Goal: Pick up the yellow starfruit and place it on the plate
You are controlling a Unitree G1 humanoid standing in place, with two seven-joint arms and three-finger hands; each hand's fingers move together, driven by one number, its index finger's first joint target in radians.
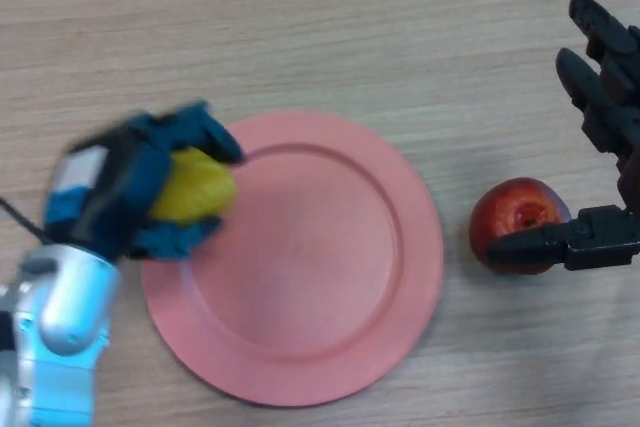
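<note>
The yellow starfruit (192,187) sits at the left of the frame, held in the left hand (135,192), whose fingers curl round it from above and below so that only its right-hand face shows. Fruit and hand together hang over the left rim of the pink plate (300,327); whether the fruit touches the plate's surface cannot be told from this view. The left arm comes up from the lower left corner, its silver wrist section lying just below the hand.

The plate fills the middle of the frame, round, with a broad raised rim and a bare centre. It rests on a light wooden table (330,27).

At the right edge of the frame the right hand (610,147) is spread, its fingers straight and pointing toward the upper part of the frame, its thumb stretched leftward lower down. A red apple (515,217) lies on the table just right of the plate, apart from its rim, and the thumb tip overlaps the apple's lower side.
</note>
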